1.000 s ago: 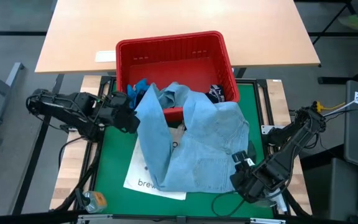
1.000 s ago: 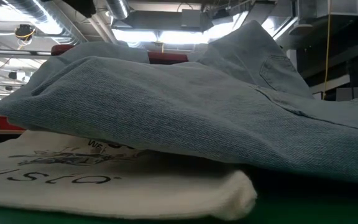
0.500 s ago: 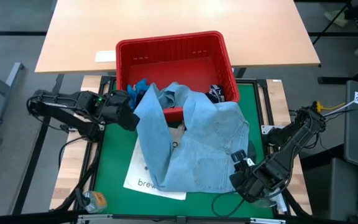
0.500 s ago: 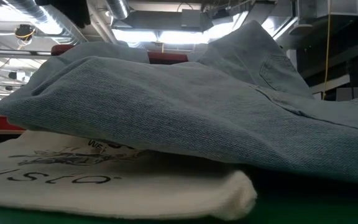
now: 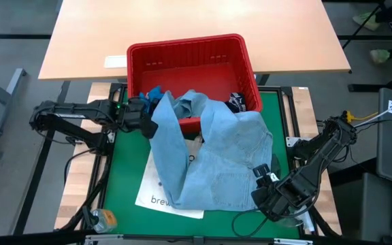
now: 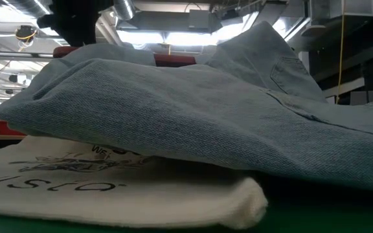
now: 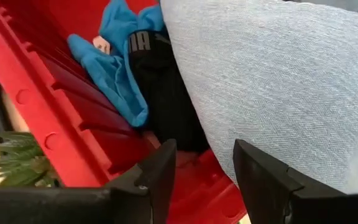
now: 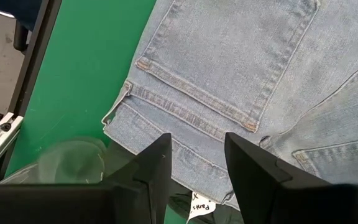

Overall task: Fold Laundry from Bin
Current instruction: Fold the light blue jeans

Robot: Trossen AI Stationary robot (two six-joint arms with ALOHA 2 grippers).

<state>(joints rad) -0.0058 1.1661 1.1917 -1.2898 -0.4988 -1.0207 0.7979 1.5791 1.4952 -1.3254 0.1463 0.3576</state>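
- Step in hand, as judged: extraction of one garment from the red rectangular slotted plastic bin (image 5: 189, 51); folding is not yet begun.
- The light blue denim garment (image 5: 213, 160), with stitched back pockets visible in the right wrist view, hangs over the bin's 6 o'clock rim and spreads onto the green table mat (image 5: 124, 170).
- The garment covers most of a white printed tote bag (image 5: 156, 196), which shows at the garment's 7 o'clock edge.
- Long axis: it runs from 12 o'clock at the bin rim to 6 o'clock on the mat. The waistband end (image 8: 185, 118) lies toward 5 o'clock; a narrower leg section runs toward 7 o'clock.
- The left gripper (image 5: 146, 117) sits at the bin's 7 o'clock corner, at the 9 o'clock edge of the denim. Its fingers (image 7: 160, 174) are spread apart with nothing between them.
- Inside the bin, next to the denim, lie a bright blue garment (image 7: 120, 62) and a black garment with white lettering (image 7: 163, 99).
- The right gripper (image 5: 267, 178) sits at the garment's 4 o'clock edge above the waistband. Its fingers (image 8: 157, 165) are parted and grasp nothing.
- Next move, as judged: a grasp on a denim edge near the rim, then a draw toward 6 o'clock so that the whole garment leaves the bin.
- Risk, as judged: the tote bag may shift with the denim.
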